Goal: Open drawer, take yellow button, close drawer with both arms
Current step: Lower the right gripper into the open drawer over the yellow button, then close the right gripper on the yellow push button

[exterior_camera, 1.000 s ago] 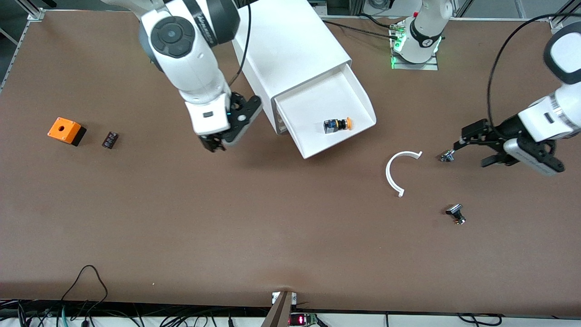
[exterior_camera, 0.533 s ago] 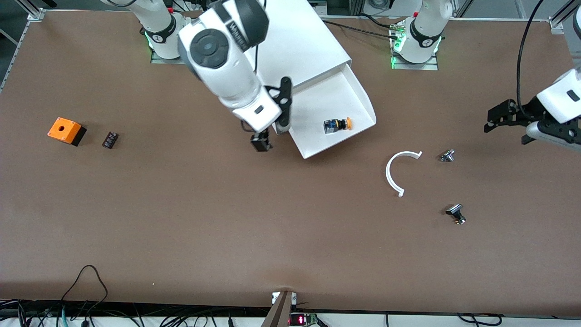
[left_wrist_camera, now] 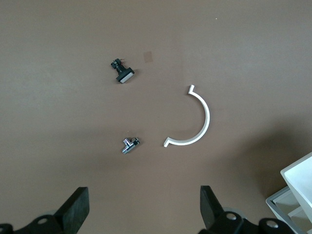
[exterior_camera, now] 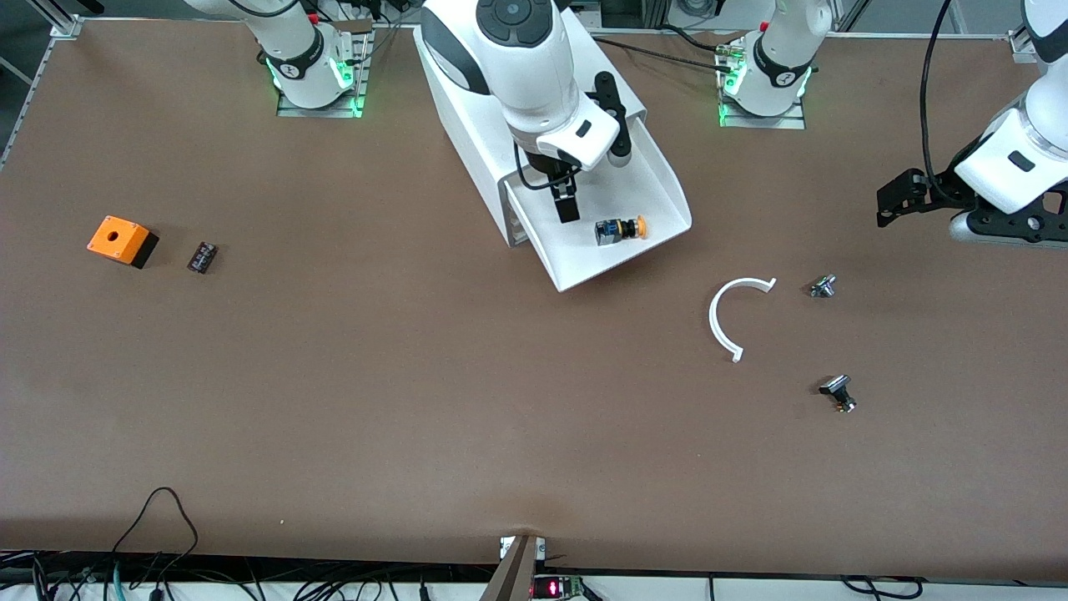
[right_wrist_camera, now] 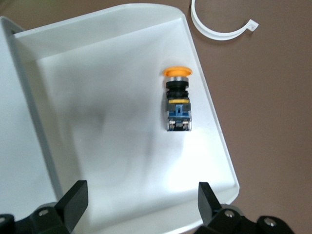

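The top drawer [exterior_camera: 667,188] of the white cabinet [exterior_camera: 471,142] stands pulled open. The button [exterior_camera: 620,229], with its orange cap and blue and black body, lies on its side in the drawer, near its front edge. My right gripper [exterior_camera: 566,200] hangs open and empty over the drawer floor, beside the button. In the right wrist view the button [right_wrist_camera: 178,100] lies on the drawer floor [right_wrist_camera: 97,112], apart from my open right gripper [right_wrist_camera: 141,204]. My left gripper [exterior_camera: 914,219] is open and empty over the table at the left arm's end; it also shows in the left wrist view [left_wrist_camera: 143,209].
A white half ring [exterior_camera: 724,321], a silver knob [exterior_camera: 823,286] and a black knob [exterior_camera: 838,392] lie on the table nearer the front camera than the drawer, and they show in the left wrist view too. An orange cube [exterior_camera: 121,240] and a small dark part [exterior_camera: 202,256] lie toward the right arm's end.
My right gripper swung from the table beside the cabinet to over the open drawer. My left gripper drew back from the silver knob toward the left arm's end of the table.
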Controlling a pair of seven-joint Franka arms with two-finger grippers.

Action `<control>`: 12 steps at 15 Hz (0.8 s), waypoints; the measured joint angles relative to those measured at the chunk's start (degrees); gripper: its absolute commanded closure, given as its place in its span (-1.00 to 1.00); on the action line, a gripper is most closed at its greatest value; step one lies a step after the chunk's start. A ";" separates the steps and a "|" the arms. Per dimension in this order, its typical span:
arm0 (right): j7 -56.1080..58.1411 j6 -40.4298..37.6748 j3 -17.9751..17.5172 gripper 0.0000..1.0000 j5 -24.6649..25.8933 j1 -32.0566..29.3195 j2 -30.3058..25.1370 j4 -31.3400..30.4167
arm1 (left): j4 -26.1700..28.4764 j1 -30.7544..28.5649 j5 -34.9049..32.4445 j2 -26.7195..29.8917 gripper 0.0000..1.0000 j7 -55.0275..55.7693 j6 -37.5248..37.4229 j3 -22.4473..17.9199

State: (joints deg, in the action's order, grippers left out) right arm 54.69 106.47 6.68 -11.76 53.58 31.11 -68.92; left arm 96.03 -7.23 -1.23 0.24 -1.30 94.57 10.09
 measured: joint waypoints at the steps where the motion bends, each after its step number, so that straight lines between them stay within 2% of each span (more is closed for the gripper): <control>1: 0.00 1.15 0.00 -1.00 0.00 0.19 0.72 0.12 | -0.01 0.00 0.00 0.00 -1.00 0.06 0.00 0.00; 7: -0.45 3.02 0.04 -1.00 0.00 1.99 7.11 4.57 | -0.26 -0.02 0.00 0.01 -1.00 0.16 0.01 -0.03; 12: -1.40 5.57 0.08 -1.00 0.00 2.98 9.83 5.36 | -0.26 -0.02 0.00 0.00 -1.00 0.19 0.01 -0.03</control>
State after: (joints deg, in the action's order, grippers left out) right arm 53.29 112.04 6.76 -11.76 56.55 40.94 -63.57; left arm 95.77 -7.25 -1.23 0.25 -1.11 94.57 10.06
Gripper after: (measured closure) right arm 0.000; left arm 0.000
